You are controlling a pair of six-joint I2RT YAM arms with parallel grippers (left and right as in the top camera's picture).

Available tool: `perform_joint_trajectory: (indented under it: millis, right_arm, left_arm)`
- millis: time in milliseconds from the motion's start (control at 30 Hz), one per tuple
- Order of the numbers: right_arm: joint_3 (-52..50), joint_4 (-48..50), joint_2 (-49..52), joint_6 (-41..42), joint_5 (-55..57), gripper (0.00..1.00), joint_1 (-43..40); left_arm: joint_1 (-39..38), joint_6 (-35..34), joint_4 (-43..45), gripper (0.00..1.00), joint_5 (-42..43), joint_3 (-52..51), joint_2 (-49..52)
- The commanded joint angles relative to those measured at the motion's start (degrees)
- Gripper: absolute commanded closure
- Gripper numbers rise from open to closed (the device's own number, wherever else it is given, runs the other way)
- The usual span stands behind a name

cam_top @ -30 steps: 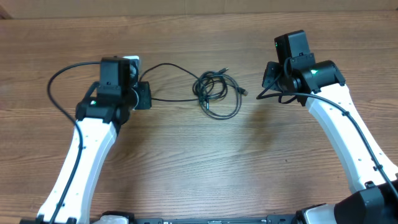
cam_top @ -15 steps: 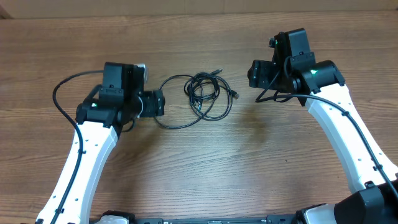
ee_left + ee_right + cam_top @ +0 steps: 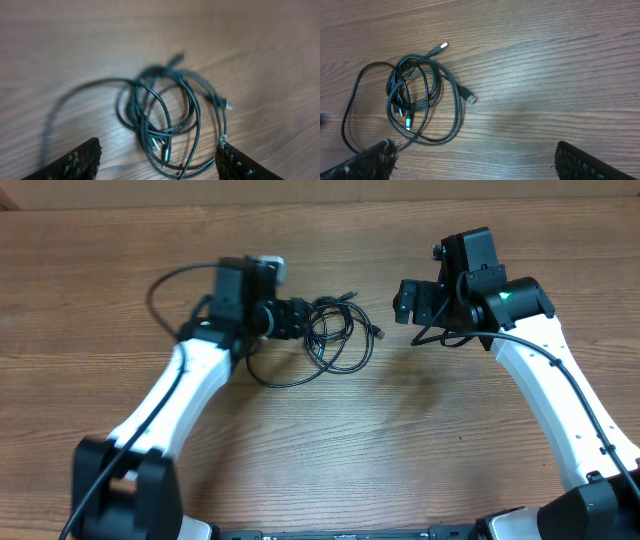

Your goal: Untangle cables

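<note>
A big brown wooden table [image 3: 320,470] fills the view from above. Two long white and black robot arms reach over it, the left arm [image 3: 180,395] leaning in toward the middle and the right arm [image 3: 545,380] off to the other side. The left gripper [image 3: 295,317] is right at the edge of the thin black cables [image 3: 335,330], and its two black fingers [image 3: 75,160] are spread wide apart, gripping nothing. The right gripper [image 3: 410,300] is near the cables but not touching them, and its fingers [image 3: 590,162] are spread wide apart and hold nothing too. The cables lie flat on the table between the two grippers, wound up in a messy bunch of loops. One loose loop [image 3: 275,375] swings out from the bunch toward the left arm. A small silver-tipped plug [image 3: 441,46] pokes out at the far side of the bunch, and another small plug [image 3: 471,99] sticks out toward the right gripper.
</note>
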Motion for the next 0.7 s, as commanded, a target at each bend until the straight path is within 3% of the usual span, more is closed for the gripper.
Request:
perform_joint_trajectory:
  millis: [0,267,533,667]
  right_arm:
    - [1.0,-0.5,-0.8,0.0,0.1,0.02,-0.1]
    - [1.0,-1.0,-0.8,0.0,0.1,0.02,-0.1]
    - [1.0,-1.8,-0.8,0.0,0.1,0.02,-0.1]
    - [1.0,-2.1,-0.8,0.0,0.1,0.02,-0.1]
  left_arm:
    - [-3.5,2.4,0.9,0.27,-1.6,0.5,5.2]
    - [-5.7,2.4,0.5,0.34,-2.3,0.5,13.4]
    - [-5.7,2.4,0.3,0.36,-6.6,0.5,14.7]
    - [-5.7,2.4,0.5,0.46,-6.6,0.5,15.5]
